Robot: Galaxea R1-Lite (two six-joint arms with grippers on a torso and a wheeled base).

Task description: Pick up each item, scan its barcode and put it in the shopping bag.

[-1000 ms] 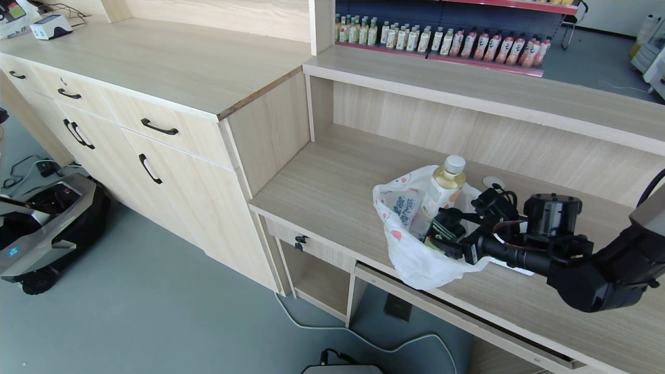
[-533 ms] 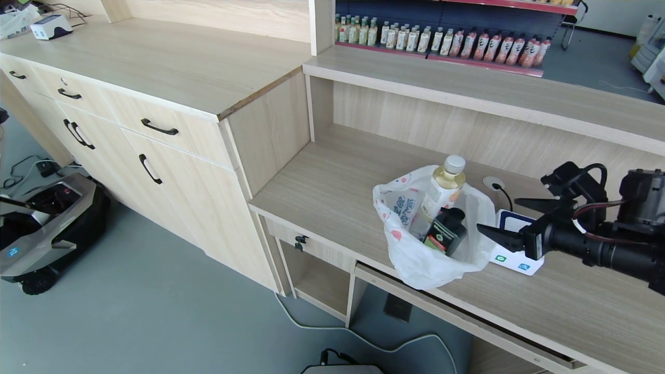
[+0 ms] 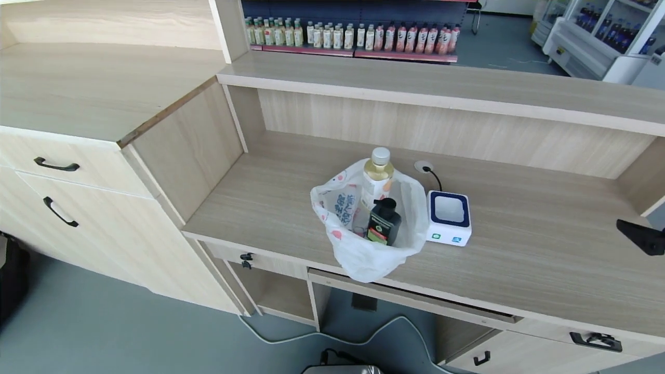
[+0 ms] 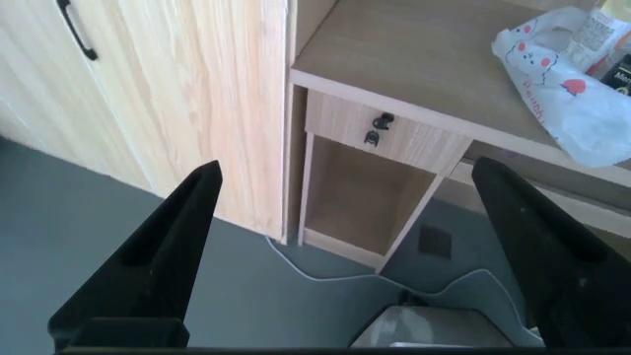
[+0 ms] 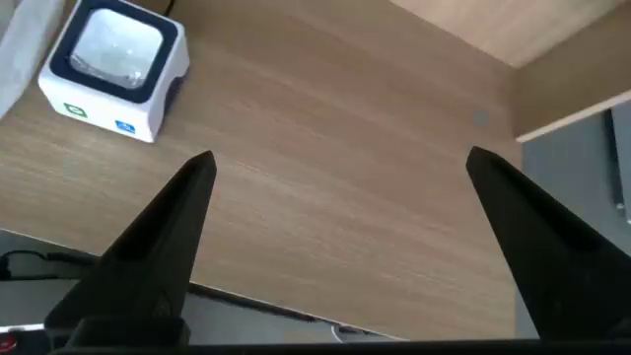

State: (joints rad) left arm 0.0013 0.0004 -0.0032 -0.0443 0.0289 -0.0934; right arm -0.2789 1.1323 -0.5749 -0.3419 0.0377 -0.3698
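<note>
A white plastic shopping bag (image 3: 358, 254) stands open on the wooden counter (image 3: 519, 249). Inside it are a pale tea bottle (image 3: 377, 174) with a white cap and a small black bottle (image 3: 383, 223), both upright. A white and blue barcode scanner (image 3: 449, 215) sits just right of the bag, touching it. One dark finger of my right gripper (image 3: 641, 236) shows at the far right, well away from the bag. My right gripper (image 5: 340, 158) hangs open over bare counter, with the scanner (image 5: 113, 74) off to one side. My left gripper (image 4: 345, 177) is open above the floor, the bag (image 4: 567, 79) far off.
A raised ledge (image 3: 441, 83) runs behind the counter, with rows of drink bottles (image 3: 353, 36) on a shelf beyond. A taller cabinet with drawers (image 3: 57, 166) stands to the left. A side panel (image 3: 641, 187) closes the counter's right end. A cable (image 3: 431, 174) leads from the scanner.
My right gripper let go of the black bottle in the bag and drew back far to the right. The head camera has also swung, shifting the whole scene left.
</note>
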